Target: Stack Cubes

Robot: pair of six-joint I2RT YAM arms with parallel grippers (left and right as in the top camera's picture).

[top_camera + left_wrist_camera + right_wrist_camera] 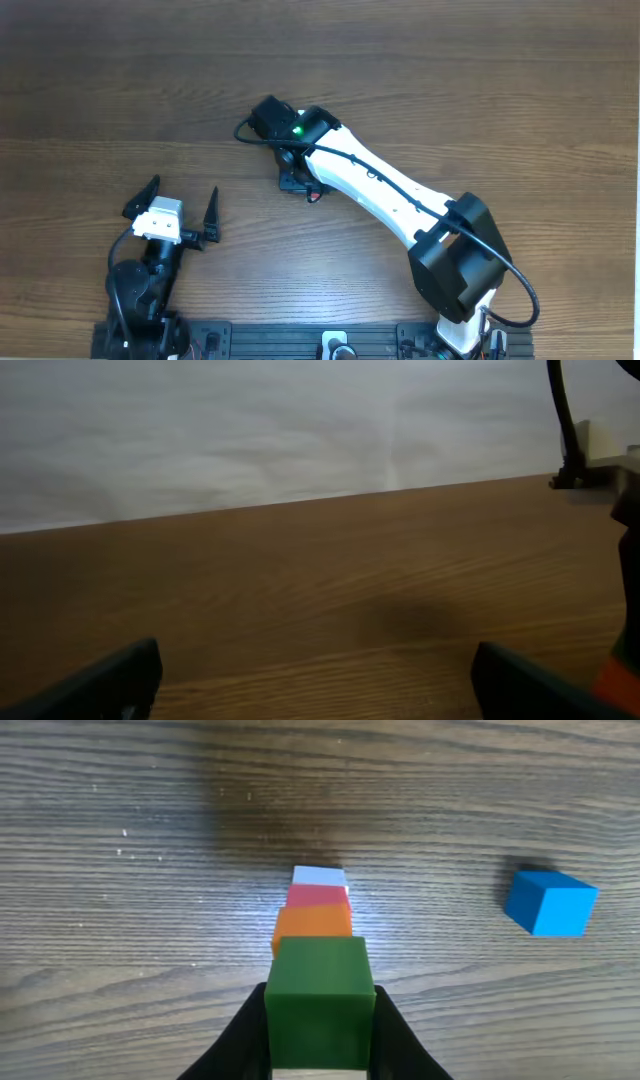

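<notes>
**Cube stacking, late stage: four cubes in column, one left out.**
Left tool (184,187) open over bare table (500,80); right tool (320,1032) clamped on green cube (320,988) directly above orange cube (313,922), red cube (318,895), pale cube (318,876); release seemingly pending; blue cube (551,902) well apart, unstacked.

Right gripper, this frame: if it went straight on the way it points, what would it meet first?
Probably the orange cube, the topmost one below it, met by the green cube held in the right gripper; the gap between them is hard to judge.
</notes>
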